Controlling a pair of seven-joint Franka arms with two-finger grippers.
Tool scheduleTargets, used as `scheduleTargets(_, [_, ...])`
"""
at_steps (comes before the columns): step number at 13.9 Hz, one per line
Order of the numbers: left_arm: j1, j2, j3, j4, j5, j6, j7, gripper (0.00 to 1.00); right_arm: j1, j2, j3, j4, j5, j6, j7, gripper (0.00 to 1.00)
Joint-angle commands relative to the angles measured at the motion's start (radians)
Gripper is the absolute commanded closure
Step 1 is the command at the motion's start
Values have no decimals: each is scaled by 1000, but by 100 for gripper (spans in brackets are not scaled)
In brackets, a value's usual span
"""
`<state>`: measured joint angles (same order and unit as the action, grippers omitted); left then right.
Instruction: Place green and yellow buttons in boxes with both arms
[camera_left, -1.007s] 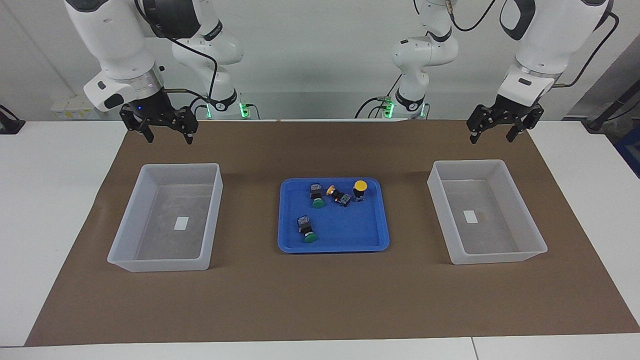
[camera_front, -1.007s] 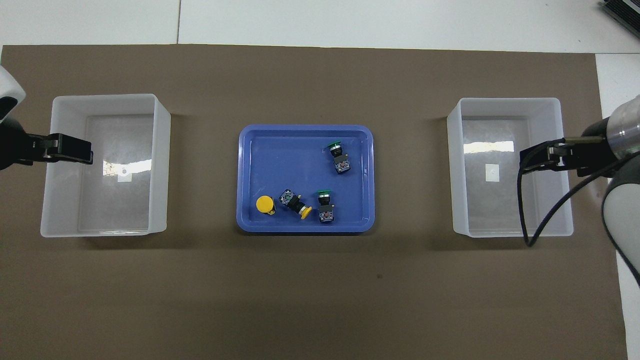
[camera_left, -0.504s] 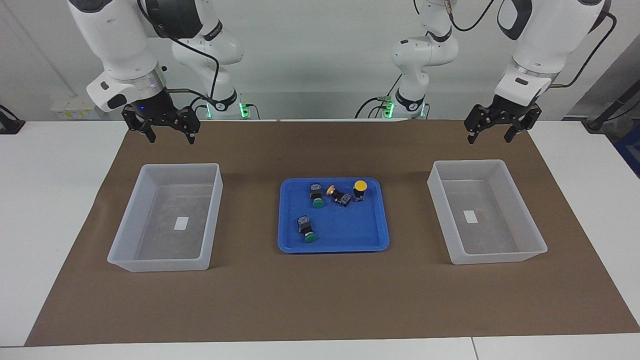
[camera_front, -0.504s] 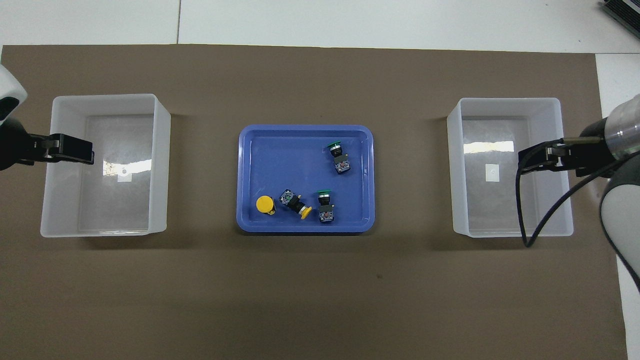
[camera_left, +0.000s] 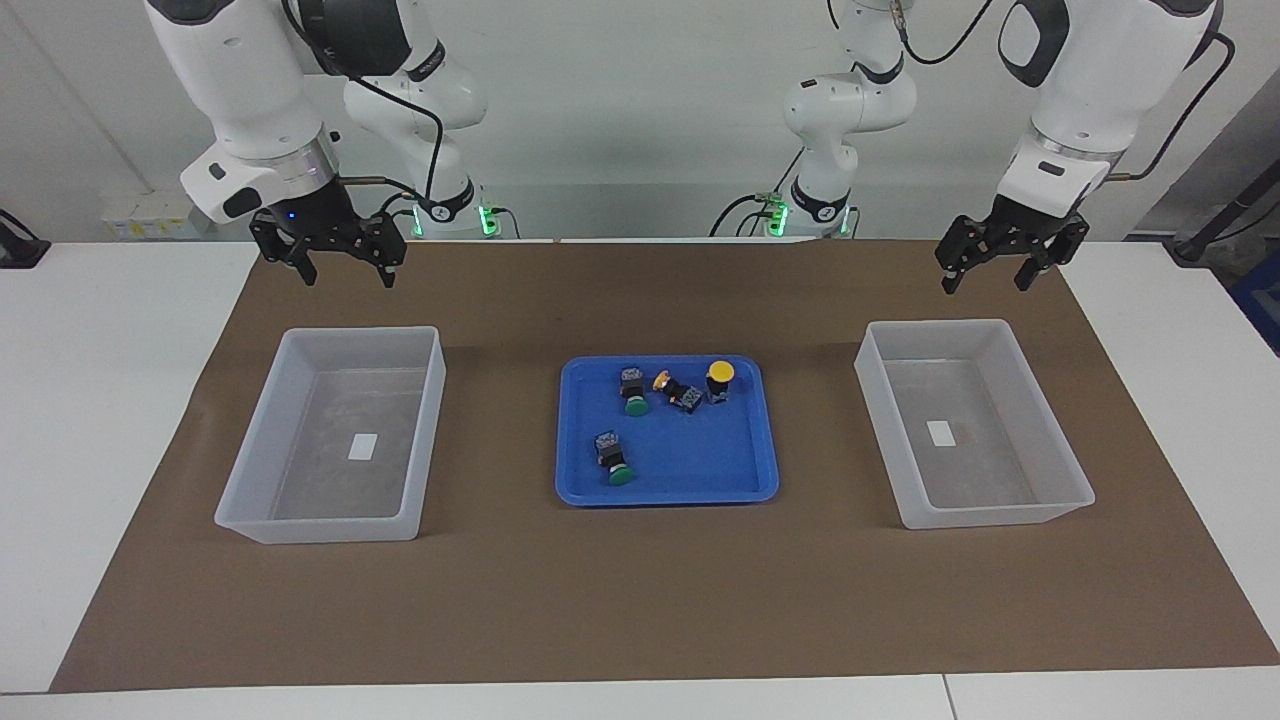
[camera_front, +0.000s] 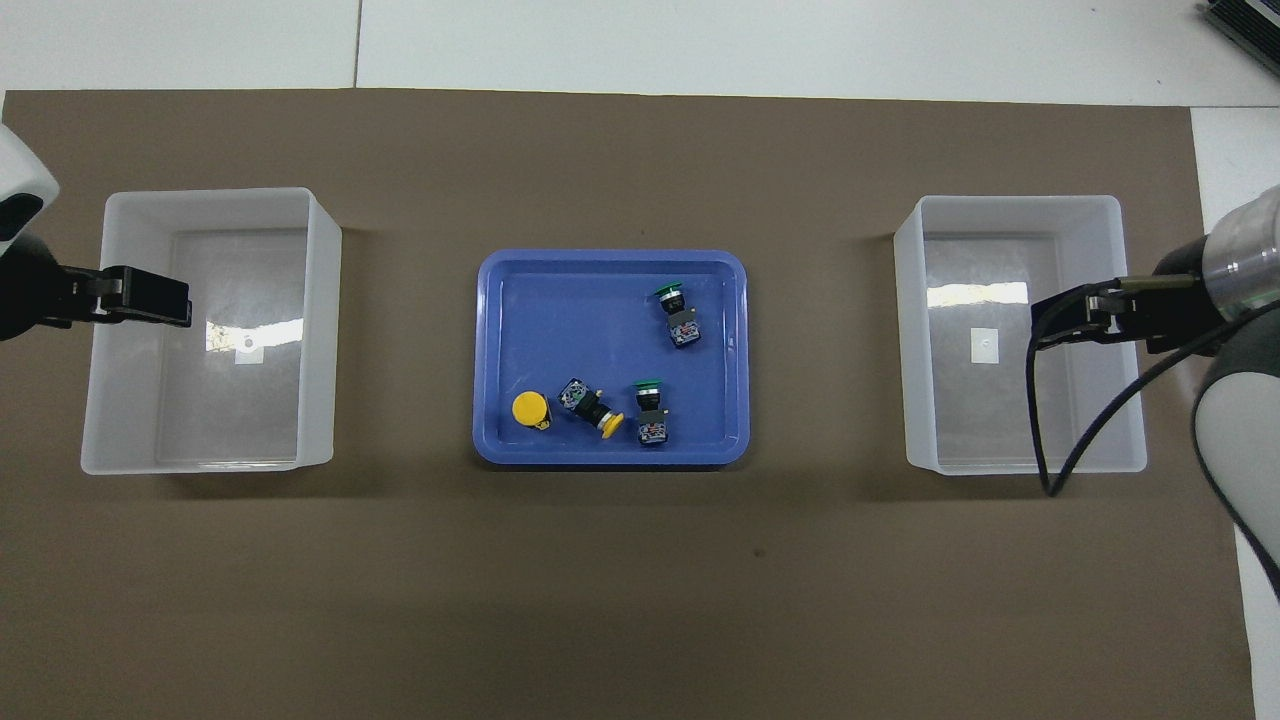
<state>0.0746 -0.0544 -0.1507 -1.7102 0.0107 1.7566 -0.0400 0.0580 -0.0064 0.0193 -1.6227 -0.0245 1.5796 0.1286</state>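
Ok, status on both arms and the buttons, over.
Left gripper and right gripper open, raised, empty. All four buttons in the blue tray. Both boxes empty. Nothing in the way.

I see my left gripper (camera_left: 984, 274) hanging raised, fingers spread and pointing down. My right gripper (camera_left: 343, 265) hangs raised too, fingers parted, its wrist bent down from the white forearm.

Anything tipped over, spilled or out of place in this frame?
Mostly tidy. Three of the four buttons in the blue tray lie on their sides; only one yellow button stands upright. Both bins sit square.
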Motion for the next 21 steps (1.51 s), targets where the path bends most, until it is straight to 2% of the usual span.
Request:
scheduleTargets(1, [11, -59, -1, -94, -9, 64, 11, 0, -12, -17, 5, -19, 25, 5, 13, 0])
scheduleTargets(5, [-28, -47, -7, -134, -38, 79, -7, 0, -3, -17, 5, -34, 25, 54, 22, 0])
scheduleTargets(8, [-134, -30, -7, -196, -49, 197, -180, 0, 0, -20, 8, -69, 25, 141, 31, 0])
scheduleTargets(11, [-220, 20, -7, -201, -49, 259, -300, 0, 66, -3, 8, -120, 23, 256, 140, 0])
scheduleTargets(16, [-323, 126, -6, -206, -49, 400, -458, 0, 129, 92, 8, -135, 20, 410, 233, 0])
scheduleTargets(18, [-337, 122, -6, -264, -49, 473, -477, 0, 147, 137, 8, -135, 20, 463, 237, 0])
scheduleTargets(21, [-365, 123, -4, -299, -49, 517, -529, 0, 195, 189, 8, -135, 6, 523, 267, 0])
